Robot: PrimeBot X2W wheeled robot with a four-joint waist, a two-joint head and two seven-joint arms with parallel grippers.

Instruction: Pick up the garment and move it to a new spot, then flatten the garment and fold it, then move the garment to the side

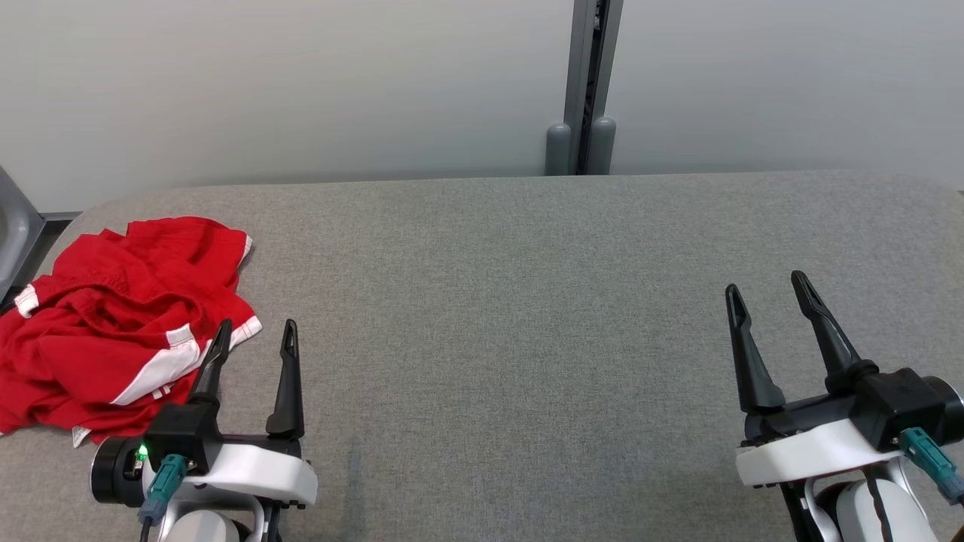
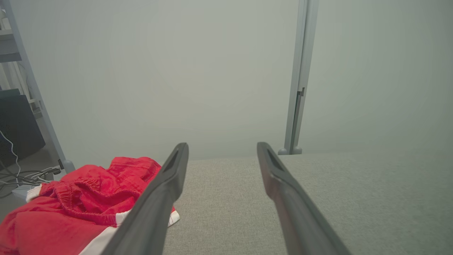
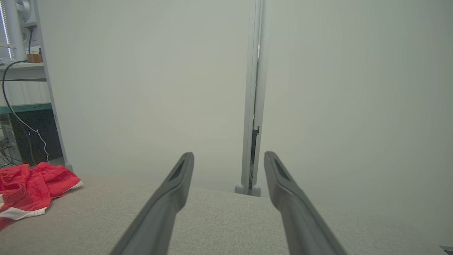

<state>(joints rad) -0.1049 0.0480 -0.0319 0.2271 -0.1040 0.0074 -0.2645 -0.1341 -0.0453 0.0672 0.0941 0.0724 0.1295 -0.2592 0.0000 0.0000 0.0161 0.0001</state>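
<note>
While looking down from the head, find the left gripper [image 1: 257, 325] spread wide and empty just beside the garment [image 1: 113, 301]: red with white trim and a gathered waistband, crumpled in a heap at the left end of the grey table [image 1: 489, 301]. Find the right gripper [image 1: 765, 283] spread and empty, well apart to the right. Beyond, pale wall [image 1: 301, 75] and grey post [image 1: 586, 75].

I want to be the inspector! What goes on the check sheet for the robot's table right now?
Surface: grey fabric table, smooth.
Job's things: red garment with white trim, crumpled at the left end.
Clutter: nothing seen.
Grippers: left gripper open beside the garment, right gripper open over bare fabric; both hold nothing.
Cables: teal-plugged cable at each wrist; wires on the floor.
Surroundings: pale wall, grey post, shelves.
</note>
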